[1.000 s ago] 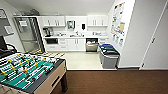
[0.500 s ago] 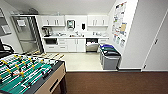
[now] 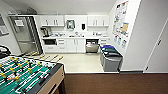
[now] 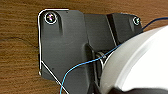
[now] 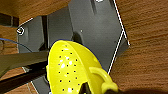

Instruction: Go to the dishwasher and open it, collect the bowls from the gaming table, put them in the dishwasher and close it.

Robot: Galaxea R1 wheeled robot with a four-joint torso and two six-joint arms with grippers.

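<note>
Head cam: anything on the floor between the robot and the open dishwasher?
Nothing visible blocks it. The pale floor leads straight to the open stainless dishwasher; the grey bins with blue and green lids stand to the right, the table-football table to the left.

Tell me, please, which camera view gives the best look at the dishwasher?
The head view: the dishwasher stands under the counter at the far wall, its door apparently already open, beside the white cabinets. Both wrist views face the brown floor, one with a white bowl, the other a yellow colander.

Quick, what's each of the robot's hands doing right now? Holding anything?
Left gripper: a white bowl sits right by it; whether it is gripped cannot be told.
Right gripper: a yellow perforated bowl sits right by it; grip cannot be told.
</note>
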